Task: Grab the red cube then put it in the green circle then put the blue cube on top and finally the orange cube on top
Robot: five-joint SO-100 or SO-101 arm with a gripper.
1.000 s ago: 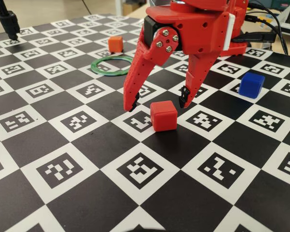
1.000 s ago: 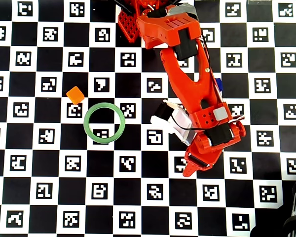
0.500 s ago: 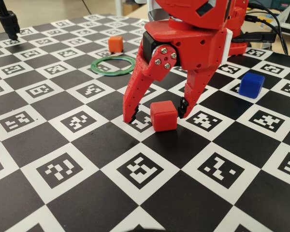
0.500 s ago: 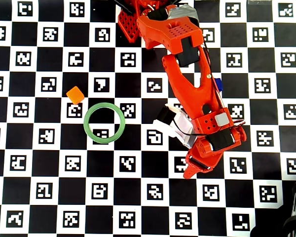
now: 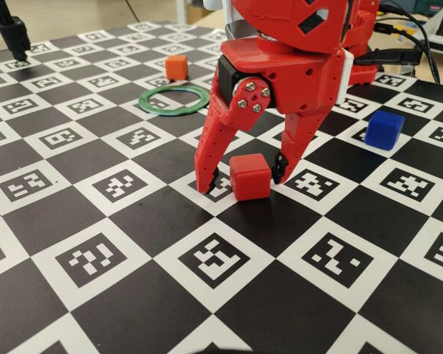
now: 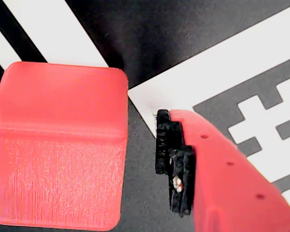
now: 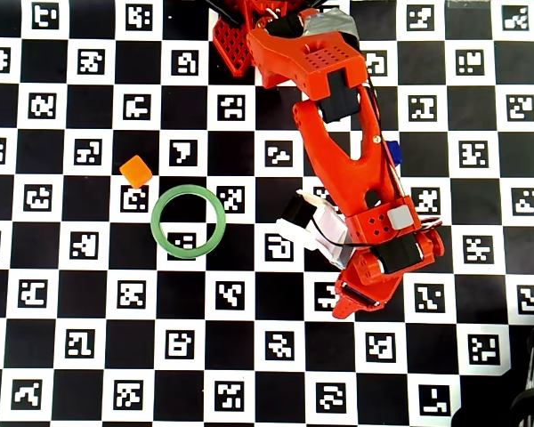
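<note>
in the fixed view, you see the gripper (image 5: 241,181) lowered over the checkered marker board (image 5: 96,214), with its two fingers spread apart and their tips at board level. the red cube (image 5: 249,176) sits on the board between the fingers. the left finger tip stands just beside the cube's left face with a small gap showing. the right finger tip stands close to the cube's far right edge; you cannot tell from this view whether it touches.

in the wrist view, the red cube (image 6: 58,145) fills the left half of the frame, resting on a black square at the corner of a white marker square. one red finger with a black toothed pad (image 6: 174,164) enters from the lower right. a narrow dark gap separates the pad from the cube's right face, so the jaws are not clamped on the cube.

in the fixed view, the green circle (image 5: 173,99) lies flat on the board, far and to the left of the gripper. the orange cube (image 5: 176,67) sits just beyond the ring, apart from it. the blue cube (image 5: 385,130) sits to the right of the arm, well apart from the red cube.

in the overhead view, the arm (image 7: 347,169) covers the red cube. the green circle (image 7: 157,235) lies to the left of the arm, with the orange cube (image 7: 136,171) near its upper left.
</note>
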